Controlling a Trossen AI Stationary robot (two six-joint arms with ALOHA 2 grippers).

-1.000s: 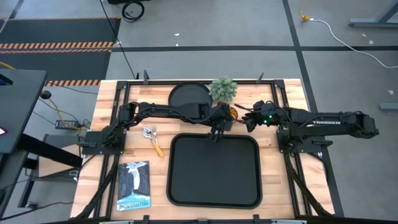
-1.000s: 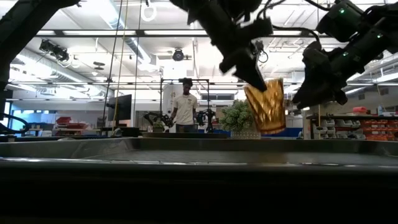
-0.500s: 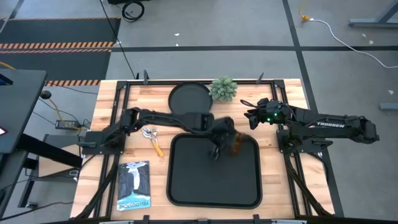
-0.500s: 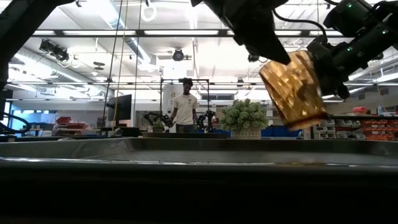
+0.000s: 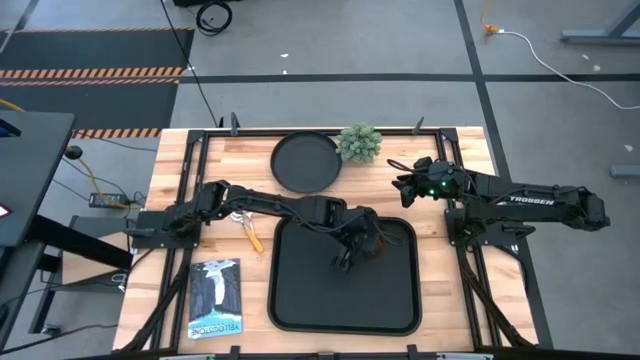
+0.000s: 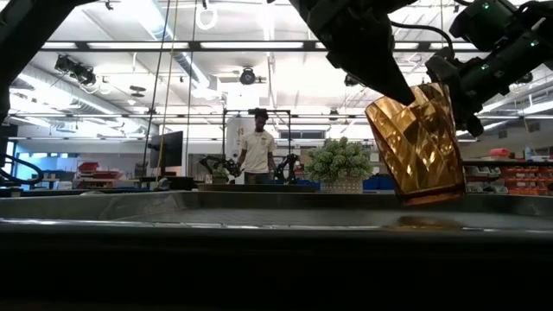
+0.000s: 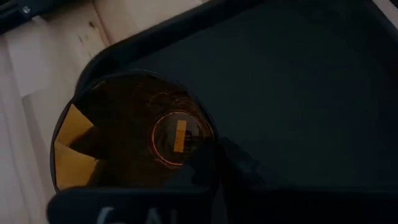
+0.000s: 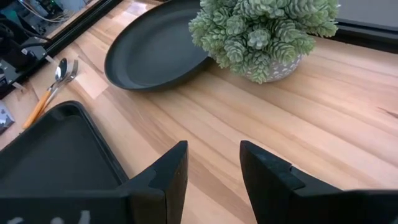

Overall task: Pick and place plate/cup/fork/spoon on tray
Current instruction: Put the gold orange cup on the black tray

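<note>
Left gripper [image 5: 358,243], clamped on the rim of the cup [image 6: 416,143]: a translucent amber tumbler with faceted walls, tilted just above the floor of the tray [image 5: 300,290], a broad matte black rectangle with rounded corners and a raised rim. Right gripper [image 8: 211,171], jaws partly open and empty, over the pale wood-grain table [image 5: 470,150] beside a spiky green potted plant [image 5: 359,143]. Round black plate [image 5: 305,162] beyond the tray; orange-handled spoon [image 8: 59,68] and fork [image 8: 72,67] together at the tray's left.
</note>
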